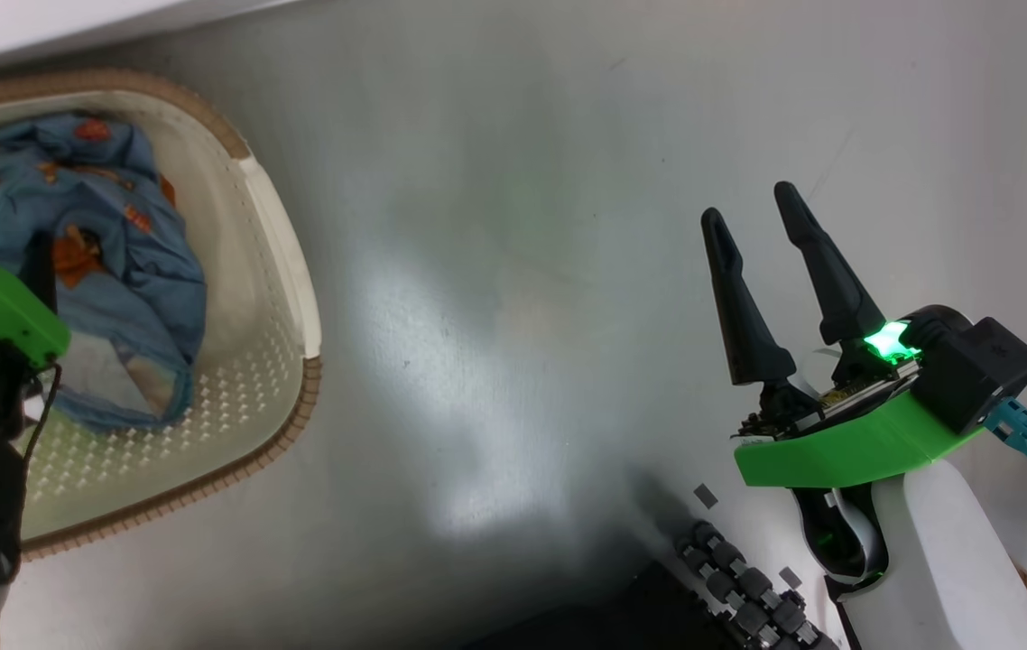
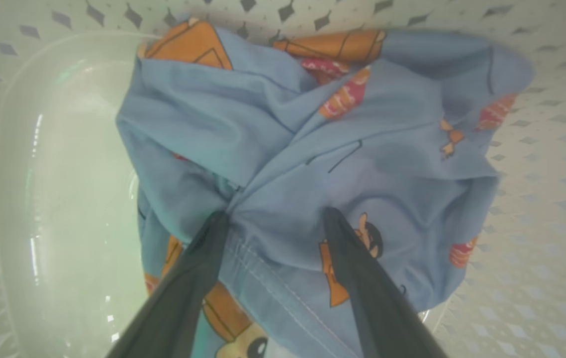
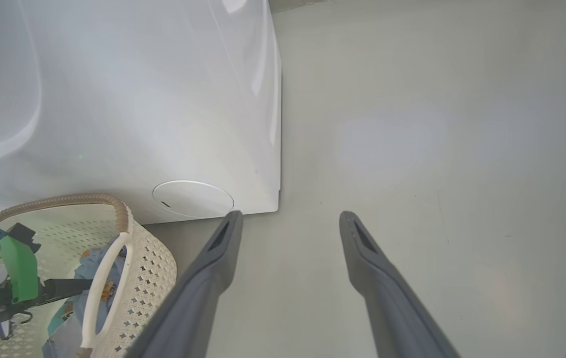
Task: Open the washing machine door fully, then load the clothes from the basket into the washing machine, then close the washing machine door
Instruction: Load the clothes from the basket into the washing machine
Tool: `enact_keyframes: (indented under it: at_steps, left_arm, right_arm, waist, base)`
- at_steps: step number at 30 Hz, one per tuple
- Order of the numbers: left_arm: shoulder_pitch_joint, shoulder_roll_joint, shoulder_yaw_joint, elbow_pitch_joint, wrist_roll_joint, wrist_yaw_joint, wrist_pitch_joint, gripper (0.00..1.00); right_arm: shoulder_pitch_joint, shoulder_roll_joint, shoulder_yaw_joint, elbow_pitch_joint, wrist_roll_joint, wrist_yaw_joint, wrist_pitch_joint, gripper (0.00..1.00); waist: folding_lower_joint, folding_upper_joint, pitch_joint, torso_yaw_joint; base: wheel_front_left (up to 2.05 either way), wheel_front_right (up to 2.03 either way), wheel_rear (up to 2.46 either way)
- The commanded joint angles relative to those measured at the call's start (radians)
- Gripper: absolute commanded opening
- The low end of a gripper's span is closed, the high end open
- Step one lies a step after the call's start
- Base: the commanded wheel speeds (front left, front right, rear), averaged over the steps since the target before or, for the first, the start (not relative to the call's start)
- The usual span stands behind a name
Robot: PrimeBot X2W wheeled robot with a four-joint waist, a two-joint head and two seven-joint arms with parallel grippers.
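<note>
I'm at the loading step: my left tool (image 2: 275, 214) is inside the basket (image 1: 290, 271), jaws spread wide and gripping nothing yet. Its fingertips rest on the crumpled blue clothes (image 2: 313, 124), with a ridge of fabric between them. Next, I judge, I must clench on that ridge and lift it clear of the basket wall toward the washing machine (image 3: 139, 99) just beside, while my right tool (image 1: 748, 203) hangs released and empty over the floor (image 1: 522, 271).
</note>
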Motion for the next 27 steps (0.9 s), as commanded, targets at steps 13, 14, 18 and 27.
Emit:
enact_keyframes:
  at_steps: [13,14,18,27]
  left_arm:
    - [-0.029,-0.003,-0.039,0.019,0.030,0.000,-0.040,0.42]
    - [-0.031,-0.006,-0.043,0.020,0.032,0.001,-0.044,0.31]
    - [-0.033,-0.015,-0.057,0.025,0.039,0.002,-0.058,0.00]
    - [0.007,-0.019,-0.050,0.032,0.015,-0.005,-0.112,0.00]
  right_arm:
    - [0.040,0.001,0.005,-0.035,-0.008,0.002,-0.005,1.00]
    - [0.042,0.001,0.003,-0.036,-0.010,0.002,-0.005,1.00]
    - [0.041,0.001,-0.004,-0.034,-0.015,0.002,-0.005,1.00]
    - [0.015,0.001,0.007,-0.008,0.007,0.002,-0.005,1.00]
  waist:
    - [-0.0001,-0.0001,0.031,0.008]
    - [-0.0001,-0.0001,0.032,0.009]
    - [-0.0001,-0.0001,0.034,0.012]
    - [-0.0001,-0.0001,-0.016,0.030]
  base:
    - [0.00,0.00,0.00]
    - [0.00,0.00,0.00]
    - [0.00,0.00,0.00]
    - [0.00,0.00,0.00]
